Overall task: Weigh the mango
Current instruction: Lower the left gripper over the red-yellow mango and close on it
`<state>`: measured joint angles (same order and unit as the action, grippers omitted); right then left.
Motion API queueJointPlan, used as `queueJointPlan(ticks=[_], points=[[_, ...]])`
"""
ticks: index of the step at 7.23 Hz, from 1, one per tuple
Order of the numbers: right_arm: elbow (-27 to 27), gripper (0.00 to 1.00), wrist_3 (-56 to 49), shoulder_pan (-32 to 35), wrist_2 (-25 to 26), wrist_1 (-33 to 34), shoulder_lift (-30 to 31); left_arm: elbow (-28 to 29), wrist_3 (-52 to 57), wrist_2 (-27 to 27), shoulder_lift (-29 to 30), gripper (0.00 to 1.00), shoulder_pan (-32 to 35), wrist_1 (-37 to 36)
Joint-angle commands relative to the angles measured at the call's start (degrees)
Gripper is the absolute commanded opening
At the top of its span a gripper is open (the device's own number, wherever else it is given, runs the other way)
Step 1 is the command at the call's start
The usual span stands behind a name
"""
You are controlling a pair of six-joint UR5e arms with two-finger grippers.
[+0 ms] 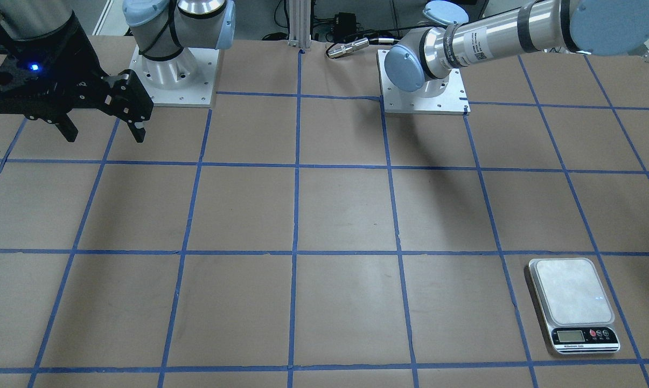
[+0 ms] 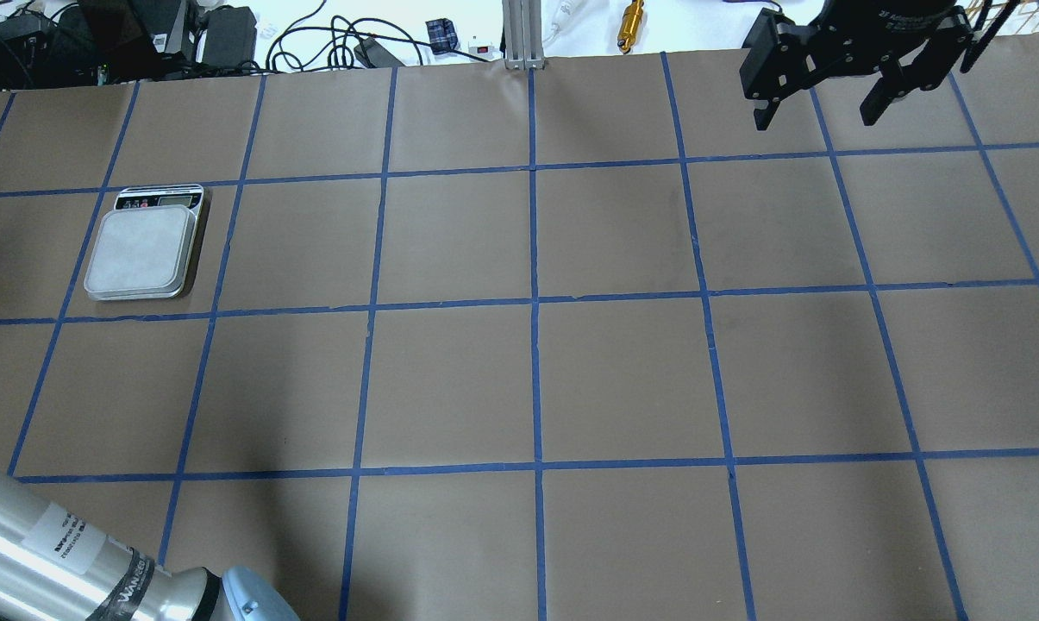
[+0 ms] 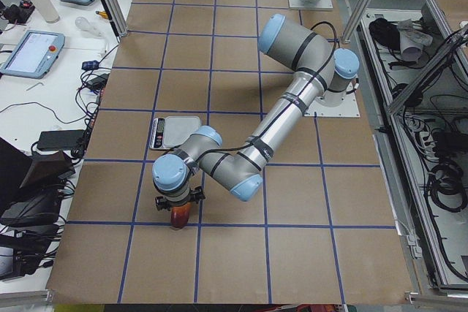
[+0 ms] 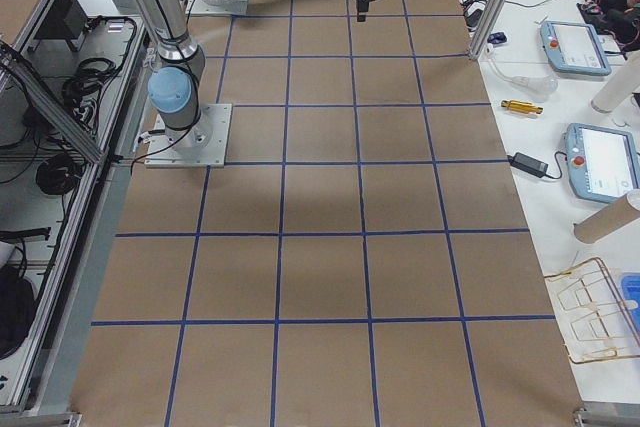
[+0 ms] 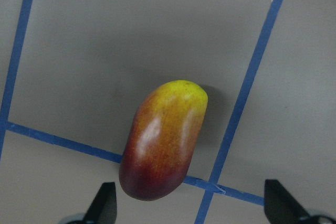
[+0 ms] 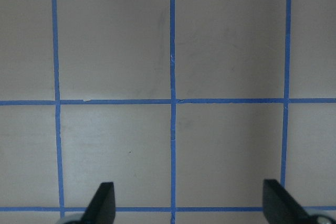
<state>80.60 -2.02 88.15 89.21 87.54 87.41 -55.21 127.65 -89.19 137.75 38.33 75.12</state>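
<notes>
Front view: the scale (image 1: 572, 293) has nothing on it. The right gripper (image 1: 103, 134) hangs wide open and holds nothing.

Left side view: the left gripper (image 3: 175, 201) hovers over the mango (image 3: 180, 217), near the scale.

Left wrist view: its fingers (image 5: 106, 205) are spread wide, and the mango lies loose on the table (image 5: 79, 51).

Next, I think: go down and squeeze gently.

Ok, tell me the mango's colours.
Mango: yellow at one end, shading through orange to dark red; left wrist view.
</notes>
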Motion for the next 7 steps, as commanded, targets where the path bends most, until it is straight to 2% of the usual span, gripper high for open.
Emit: queueJointPlan(ticks=[1, 7], points=[[0.0, 1.00, 0.0, 0.0, 0.0, 0.0, -0.1, 1.3, 5.1, 0.1, 2.5, 1.00, 0.0, -1.5], [0.0, 1.00, 0.0, 0.0, 0.0, 0.0, -0.1, 1.5, 9.6, 1.5, 6.1, 1.00, 0.0, -4.4]])
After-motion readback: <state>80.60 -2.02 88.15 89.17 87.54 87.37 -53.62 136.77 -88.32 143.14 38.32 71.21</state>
